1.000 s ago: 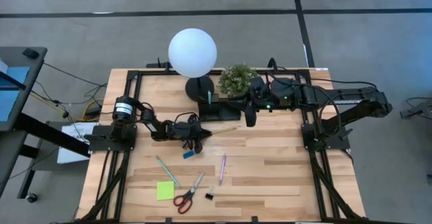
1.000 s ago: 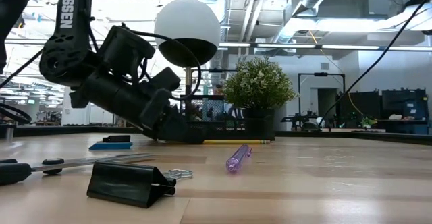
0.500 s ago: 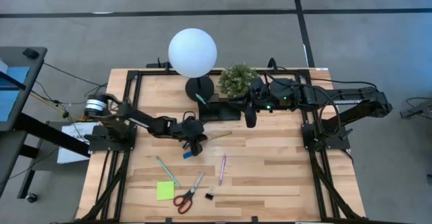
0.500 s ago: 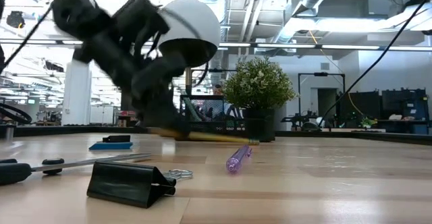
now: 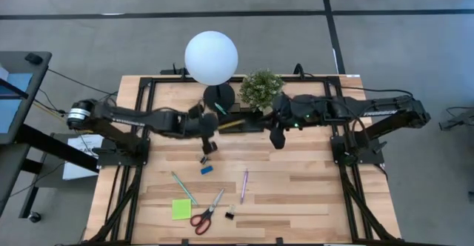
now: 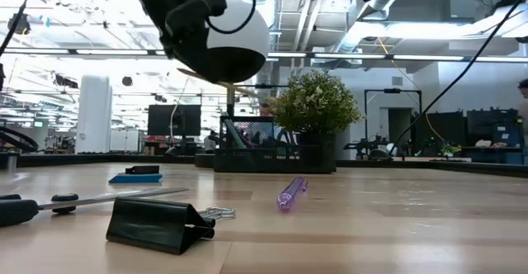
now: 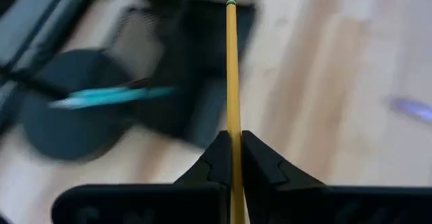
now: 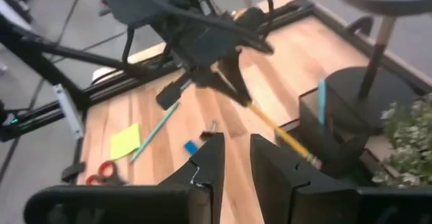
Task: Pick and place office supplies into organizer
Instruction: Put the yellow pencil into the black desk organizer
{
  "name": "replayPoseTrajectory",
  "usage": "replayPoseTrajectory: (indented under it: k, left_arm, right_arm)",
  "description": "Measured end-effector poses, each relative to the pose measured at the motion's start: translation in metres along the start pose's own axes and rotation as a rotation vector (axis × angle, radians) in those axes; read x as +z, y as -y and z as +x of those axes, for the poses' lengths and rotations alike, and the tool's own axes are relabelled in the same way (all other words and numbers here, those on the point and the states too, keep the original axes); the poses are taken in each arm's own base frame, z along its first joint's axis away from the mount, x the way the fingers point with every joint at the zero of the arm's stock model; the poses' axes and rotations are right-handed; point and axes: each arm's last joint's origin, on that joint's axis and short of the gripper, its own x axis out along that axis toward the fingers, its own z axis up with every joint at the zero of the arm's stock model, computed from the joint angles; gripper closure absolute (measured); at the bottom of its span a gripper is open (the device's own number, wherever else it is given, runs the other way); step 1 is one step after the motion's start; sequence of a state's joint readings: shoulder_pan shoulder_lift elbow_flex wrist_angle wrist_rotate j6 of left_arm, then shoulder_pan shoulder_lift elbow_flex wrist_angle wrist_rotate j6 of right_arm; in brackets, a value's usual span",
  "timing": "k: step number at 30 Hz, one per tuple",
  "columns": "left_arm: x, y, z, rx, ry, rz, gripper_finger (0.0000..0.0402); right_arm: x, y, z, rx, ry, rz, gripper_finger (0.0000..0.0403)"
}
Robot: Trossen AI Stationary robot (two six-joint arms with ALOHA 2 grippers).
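One yellow wooden pencil (image 7: 232, 75) is hanging above the bench.
Left gripper (image 7: 231, 158) jaws are pinching it; right gripper (image 8: 233, 158) jaws are standing narrowly apart, holding nothing.

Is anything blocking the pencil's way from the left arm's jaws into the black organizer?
Nothing visible. The left gripper holds the yellow pencil pointing at the organizer; the teal pen already there sits off to one side.

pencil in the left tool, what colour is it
Yellow, with a green band near its far end; the pencil shows best in the left wrist view.
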State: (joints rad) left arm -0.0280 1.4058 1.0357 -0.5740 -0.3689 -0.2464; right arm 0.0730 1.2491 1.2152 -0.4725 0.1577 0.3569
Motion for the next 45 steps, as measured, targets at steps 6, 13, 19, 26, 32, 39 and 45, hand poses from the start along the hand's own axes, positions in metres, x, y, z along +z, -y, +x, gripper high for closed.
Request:
replayPoseTrajectory:
  k: [6, 13, 19, 26, 32, 39, 45]
  left_arm:
    - [0.020, -0.024, -0.027, 0.056, -0.201, 0.121, 0.0401]
    - [0.060, -0.037, -0.056, 0.089, -0.150, 0.264, 0.0401]
    - [0.070, -0.053, -0.037, 0.110, -0.319, 0.429, 0.0401]
    - [0.070, -0.050, 0.013, 0.031, -0.436, 0.635, 0.0401]
    - [0.072, -0.047, 0.026, 0.034, -0.432, 0.713, 0.0401]
    - [0.074, -0.047, 0.026, 0.035, -0.428, 0.904, 0.0390]
    - [0.082, -0.046, 0.029, 0.063, -0.351, 0.973, 0.0349]
  right_arm:
    - [-0.001, -0.005, -0.001, -0.049, 0.030, -0.013, 0.0339]
    - [-0.003, -0.012, -0.002, -0.024, 0.025, -0.025, 0.0339]
    - [-0.004, -0.019, -0.004, 0.006, 0.035, -0.032, 0.0339]
    - [-0.005, -0.023, -0.005, 0.021, 0.040, -0.004, 0.0339]
    - [-0.007, -0.027, -0.006, 0.037, 0.036, -0.009, 0.0339]
    - [-0.007, -0.027, -0.006, 0.037, 0.038, -0.009, 0.0339]
    - [-0.006, -0.025, -0.005, 0.027, 0.041, -0.006, 0.0339]
